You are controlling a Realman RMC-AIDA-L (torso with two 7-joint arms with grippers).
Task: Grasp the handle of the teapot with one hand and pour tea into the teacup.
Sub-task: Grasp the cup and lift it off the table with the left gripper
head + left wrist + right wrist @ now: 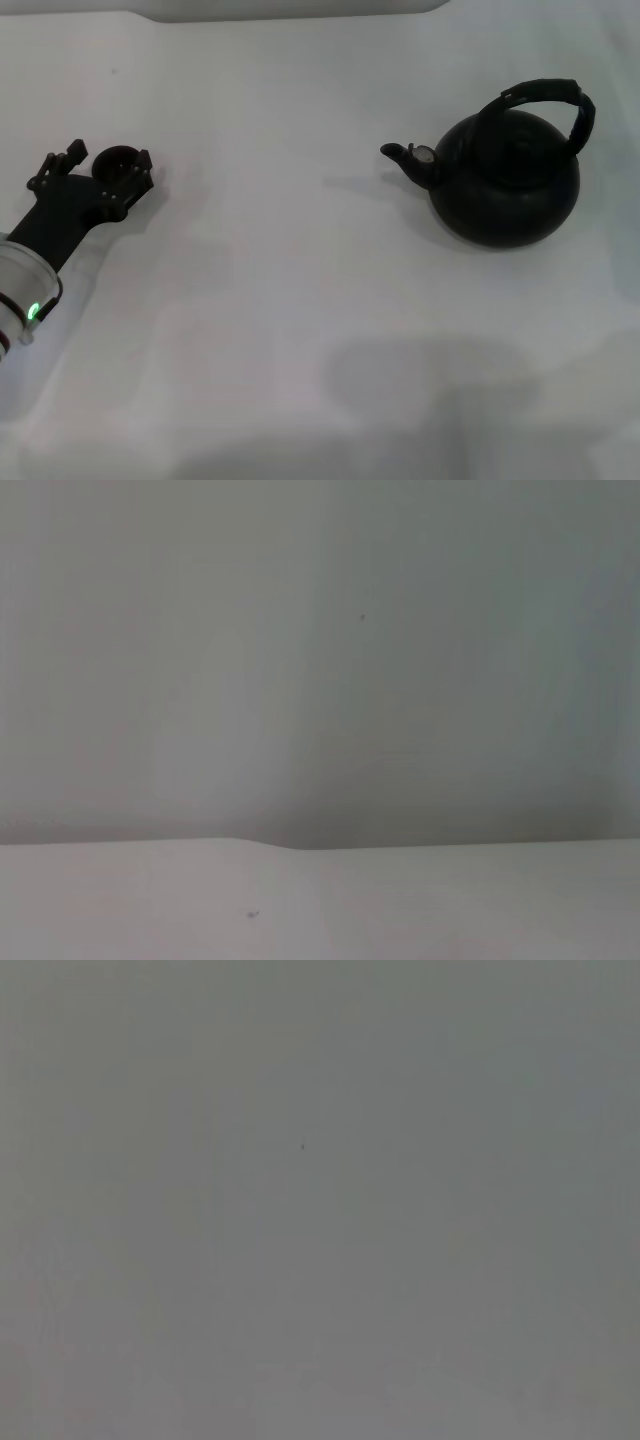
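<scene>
White tabletop (300, 330) fills the head view, nothing but a soft shadow on its near part. Moving up on the robot's left, the left arm reaches in from the near corner, a green light glowing on its pale wrist, and the left gripper (110, 160) sits low over the table. Right at its fingertips is the teacup (116, 159), small, round and dark, standing upright between the black fingers (62, 160). The fingers are spread to either side of the cup; whether they actually press on it, I cannot tell from here.

Across on the robot's right and well apart from the cup, the teapot (505, 180) stands upright on the table, matte black, its short spout (405, 157) pointing toward the cup's side. The handle (548, 95) arches over the lid, standing up, with nothing touching it.

The right gripper is out of sight. Both wrist views show only plain pale surface.
</scene>
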